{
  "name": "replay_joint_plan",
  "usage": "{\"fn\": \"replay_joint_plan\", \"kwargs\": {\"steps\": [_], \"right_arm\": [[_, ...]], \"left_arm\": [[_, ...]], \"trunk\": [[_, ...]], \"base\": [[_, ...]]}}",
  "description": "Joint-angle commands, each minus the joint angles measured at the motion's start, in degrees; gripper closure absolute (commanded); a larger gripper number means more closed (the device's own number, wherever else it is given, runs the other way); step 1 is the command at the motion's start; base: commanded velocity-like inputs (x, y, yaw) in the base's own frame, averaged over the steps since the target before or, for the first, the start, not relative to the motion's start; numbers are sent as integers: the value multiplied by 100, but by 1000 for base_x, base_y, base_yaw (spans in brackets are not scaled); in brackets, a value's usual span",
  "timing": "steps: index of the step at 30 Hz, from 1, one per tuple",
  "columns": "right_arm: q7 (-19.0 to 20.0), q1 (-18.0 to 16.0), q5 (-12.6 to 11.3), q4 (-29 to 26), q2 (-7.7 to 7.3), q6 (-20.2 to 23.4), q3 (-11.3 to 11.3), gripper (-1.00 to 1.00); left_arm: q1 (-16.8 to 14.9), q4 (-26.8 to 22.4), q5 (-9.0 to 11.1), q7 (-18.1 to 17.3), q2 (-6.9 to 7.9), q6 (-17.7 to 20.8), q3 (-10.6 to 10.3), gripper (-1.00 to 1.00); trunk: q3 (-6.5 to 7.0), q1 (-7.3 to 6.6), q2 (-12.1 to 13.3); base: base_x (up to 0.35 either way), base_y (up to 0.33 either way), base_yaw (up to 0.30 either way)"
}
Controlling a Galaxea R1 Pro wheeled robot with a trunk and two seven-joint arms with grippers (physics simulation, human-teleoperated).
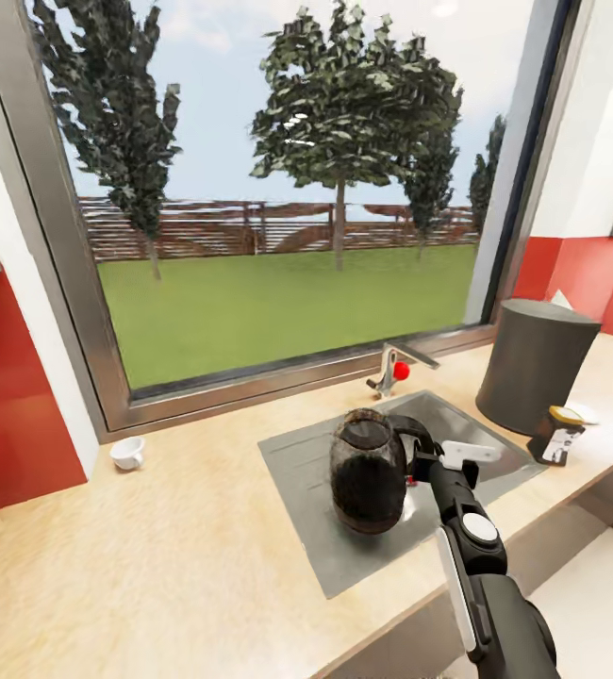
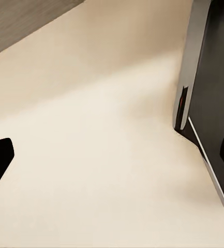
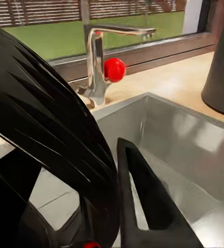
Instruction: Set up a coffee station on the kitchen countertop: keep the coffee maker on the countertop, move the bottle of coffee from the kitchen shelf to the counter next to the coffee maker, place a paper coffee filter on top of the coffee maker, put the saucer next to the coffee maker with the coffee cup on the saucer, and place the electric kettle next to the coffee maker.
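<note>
Bright daylight is coming through the window (image 1: 278, 189) and is lighting the countertop (image 1: 156, 528) evenly, with only soft, weak shadows. The steel sink (image 3: 194, 155) is giving pale reflections. The head view is bending straight lines near its edges. Both wrist views are looking soft, and close dark parts are blurring.

Chrome tap (image 1: 393, 366) with red knob (image 1: 401, 371) below a big window (image 1: 278, 189)
</note>
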Motion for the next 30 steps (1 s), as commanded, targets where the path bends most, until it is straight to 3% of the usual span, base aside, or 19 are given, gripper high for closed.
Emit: {"fn": "replay_joint_plan", "kwargs": {"steps": [1, 14, 30], "right_arm": [[0, 0, 64, -6, 4, 36, -1, 100], [16, 3, 72, 11, -3, 36, 0, 100], [9, 2, 71, 12, 4, 36, 7, 100]], "left_arm": [[7, -13, 43, 16, -2, -2, -16, -100], [8, -22, 52, 20, -6, -3, 1, -100], [7, -22, 52, 20, 1, -10, 8, -100]], "trunk": [[4, 2, -4], [10, 2, -4], [54, 2, -4]], "base": [[-38, -273, -256], [-210, -207, -28], [-22, -15, -263]]}}
